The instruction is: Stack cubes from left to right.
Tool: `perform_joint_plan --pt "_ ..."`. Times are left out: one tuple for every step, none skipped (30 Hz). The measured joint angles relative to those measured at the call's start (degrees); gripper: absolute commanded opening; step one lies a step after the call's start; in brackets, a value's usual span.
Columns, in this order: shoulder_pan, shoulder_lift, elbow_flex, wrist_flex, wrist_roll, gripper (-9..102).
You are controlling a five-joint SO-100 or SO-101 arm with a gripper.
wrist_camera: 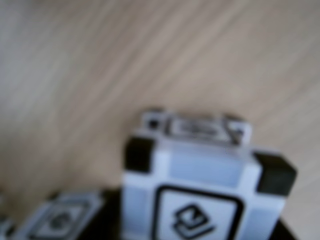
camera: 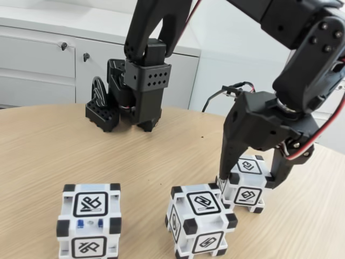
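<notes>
Three white cubes with black corners stand in a row on the wooden table in the fixed view: the left cube (camera: 90,222), the middle cube (camera: 200,221) and the right cube (camera: 247,182), which is set farther back. My gripper (camera: 247,186) comes down over the right cube, one finger against its left side and the other against its right side. The cube still rests on the table. In the blurred wrist view that cube (wrist_camera: 202,192) fills the lower middle, and another cube (wrist_camera: 60,220) sits at the lower left.
The arm's black base (camera: 135,91) stands at the back of the table (camera: 48,151). White cabinets (camera: 38,59) are behind it. A cable (camera: 218,94) loops down to the gripper. The table's curved edge runs along the back left.
</notes>
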State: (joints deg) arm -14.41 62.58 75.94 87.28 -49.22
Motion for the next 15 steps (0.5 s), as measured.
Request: perform_joint_plan --pt "0.00 0.00 0.00 0.00 0.00 15" --pt "0.00 0.00 0.00 0.00 0.00 13" --pt "0.00 0.00 0.00 0.00 0.00 13" --pt "0.00 0.00 0.00 0.00 0.00 13" --pt "0.00 0.00 0.00 0.00 0.00 13" --pt "0.00 0.00 0.00 0.00 0.00 14" --pt "0.00 0.00 0.00 0.00 0.00 13" --pt "0.00 0.00 0.00 0.00 0.09 13" --pt "0.00 0.00 0.00 0.00 0.53 13" --pt "0.00 0.18 0.00 0.00 1.23 13" --pt "0.09 0.26 0.00 0.00 2.20 13" --pt "0.18 0.35 0.00 0.00 3.43 14" --pt "0.35 0.35 0.00 0.00 4.83 14" --pt "0.44 0.35 0.00 0.00 6.24 14" --pt "0.62 0.35 0.00 0.00 7.47 14"
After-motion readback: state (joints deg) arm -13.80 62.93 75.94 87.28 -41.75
